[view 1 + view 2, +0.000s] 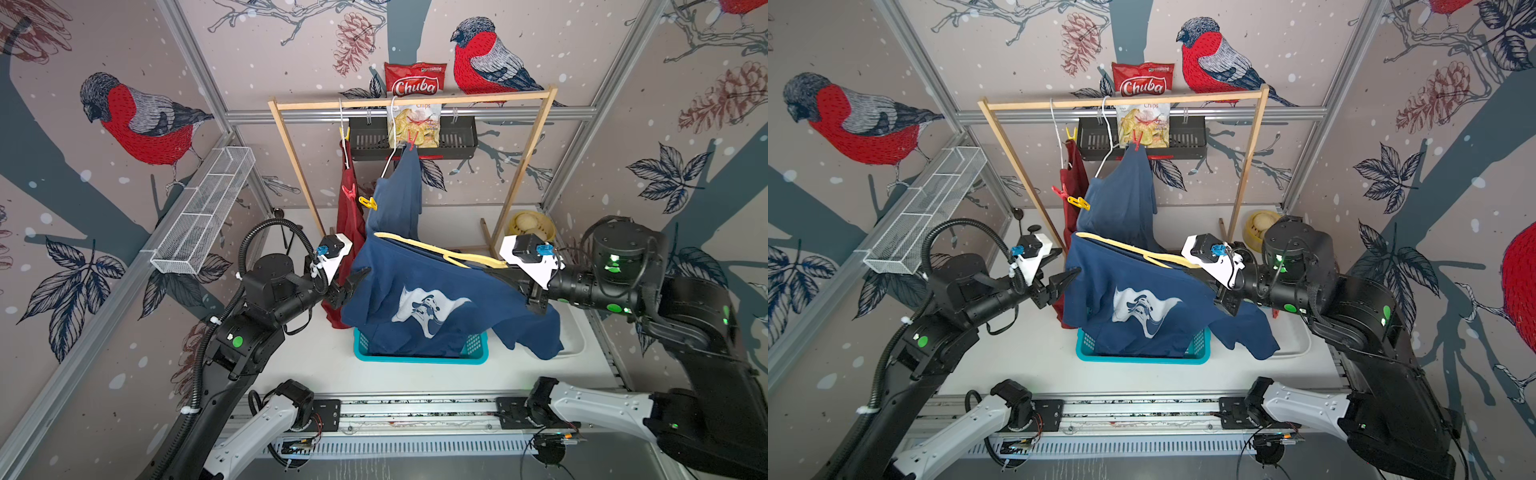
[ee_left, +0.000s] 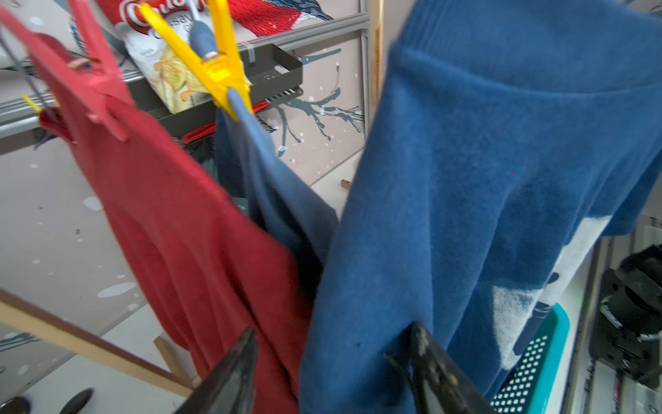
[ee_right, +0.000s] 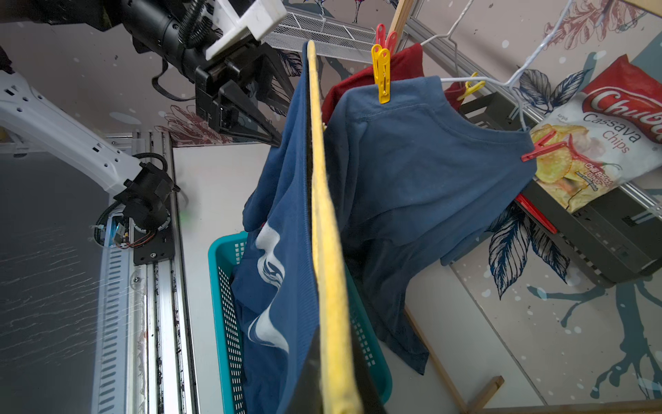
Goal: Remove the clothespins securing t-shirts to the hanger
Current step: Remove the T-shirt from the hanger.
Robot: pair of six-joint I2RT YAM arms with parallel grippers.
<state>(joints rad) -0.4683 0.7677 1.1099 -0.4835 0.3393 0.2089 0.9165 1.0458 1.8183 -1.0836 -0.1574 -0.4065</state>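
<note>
With your right end effector (image 1: 494,272) pinching the hanger (image 1: 419,245) and your left end effector (image 1: 353,286) standing wide, the navy shirt (image 1: 395,282) is risking sliding past the basket (image 1: 419,358).

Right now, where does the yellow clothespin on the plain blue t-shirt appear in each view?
Both top views: yellow clothespin on the blue t-shirt edge, beside a red clothespin.
Left wrist: in front of the chips bag.
Right wrist: on the t-shirt's shoulder, red clothespin behind.
Shared landmark: chips bag.
</note>
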